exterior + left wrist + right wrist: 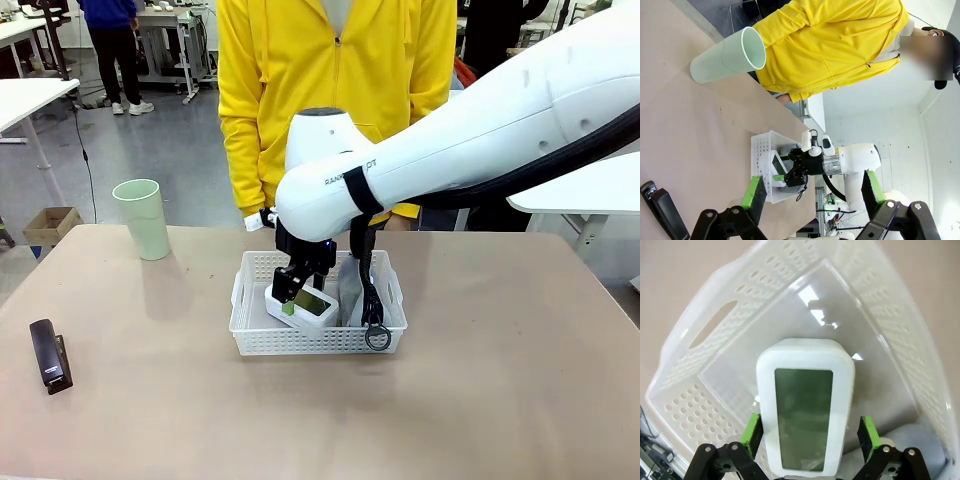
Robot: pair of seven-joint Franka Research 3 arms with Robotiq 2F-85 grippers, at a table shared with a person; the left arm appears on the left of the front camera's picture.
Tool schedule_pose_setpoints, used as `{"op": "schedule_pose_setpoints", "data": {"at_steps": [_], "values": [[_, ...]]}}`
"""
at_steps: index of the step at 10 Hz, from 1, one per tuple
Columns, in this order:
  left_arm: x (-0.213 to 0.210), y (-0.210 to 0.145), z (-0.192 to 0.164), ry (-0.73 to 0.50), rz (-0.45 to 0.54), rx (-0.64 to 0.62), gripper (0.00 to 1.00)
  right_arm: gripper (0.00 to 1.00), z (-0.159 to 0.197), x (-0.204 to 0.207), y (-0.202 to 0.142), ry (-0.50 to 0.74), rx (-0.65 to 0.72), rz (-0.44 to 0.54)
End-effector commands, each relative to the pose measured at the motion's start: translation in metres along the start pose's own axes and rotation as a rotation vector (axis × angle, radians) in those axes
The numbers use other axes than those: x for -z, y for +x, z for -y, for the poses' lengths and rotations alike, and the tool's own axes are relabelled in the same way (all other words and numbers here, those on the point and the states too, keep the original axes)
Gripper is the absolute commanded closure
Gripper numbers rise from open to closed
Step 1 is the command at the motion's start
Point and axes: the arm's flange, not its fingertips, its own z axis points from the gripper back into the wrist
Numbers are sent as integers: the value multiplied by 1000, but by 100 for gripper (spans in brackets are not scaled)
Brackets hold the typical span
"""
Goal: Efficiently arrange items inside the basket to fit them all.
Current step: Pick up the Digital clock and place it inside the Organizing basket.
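The black stapler lies flat at the table's left edge. Its long axis runs from the robot's side toward the person, and it is well apart from the basket. The pale green tumbler stands upright farther back on the left, mouth up, also outside the basket. Both are on the left arm's side. The left tool is spread and empty, held back from the table, so that arm looks better placed to fetch them.

The white lattice basket sits mid-table. In its left half the white device with the screen lies screen up, a little tilted, with bare floor beyond it. The right tool hangs directly over the device with its jaws spread along its two long sides, and a gap shows at one pad, so it is not pinching. The grey pencil pouch stands on edge against the basket's right wall, its zipper strip and ring drooping over the front rim.
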Motion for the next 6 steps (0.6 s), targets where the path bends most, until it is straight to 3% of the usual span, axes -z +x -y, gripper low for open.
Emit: {"op": "schedule_pose_setpoints", "data": {"at_steps": [1, 3, 6], "values": [[-2, -3, 0, -9, -7, 18, 0, 0, 5, -38, -47, -12, 38, 76], [-2, -3, 0, -9, -7, 18, 0, 0, 30, -91, -110, 52, 105, 181], [-2, -3, 0, -9, -7, 18, 0, 0, 83, -128, -231, 289, 275, 424]]}}
